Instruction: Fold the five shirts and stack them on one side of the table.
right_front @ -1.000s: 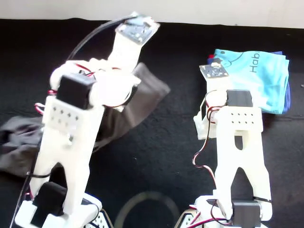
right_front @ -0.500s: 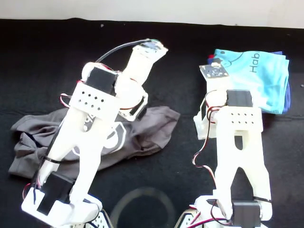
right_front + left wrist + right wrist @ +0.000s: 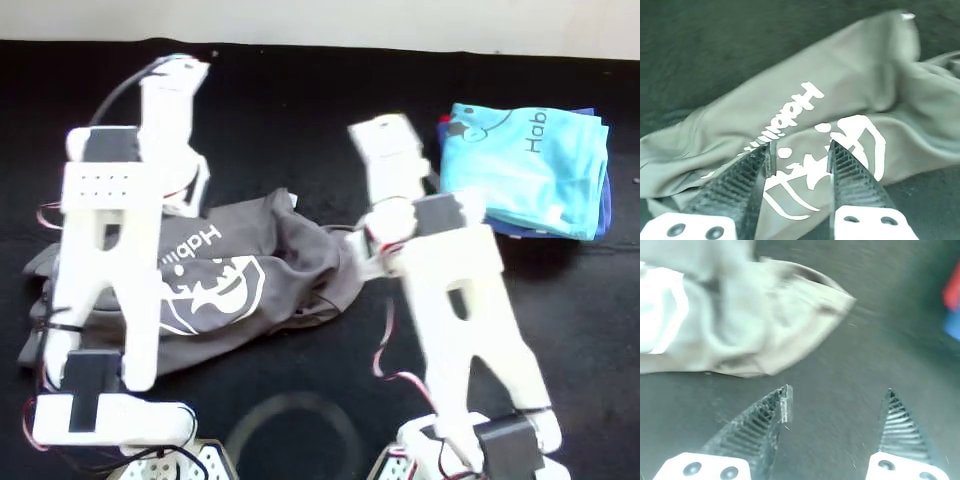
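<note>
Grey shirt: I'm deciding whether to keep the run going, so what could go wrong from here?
1. The grey shirt lies crumpled in overlapping layers; the open left tool above its print could pinch several and fold it crooked.
2. The open right tool hangs over bare table beside the shirt's edge; closing there might miss the cloth.
3. The right arm stands close to the folded stack; a wide swing could knock it askew.
</note>
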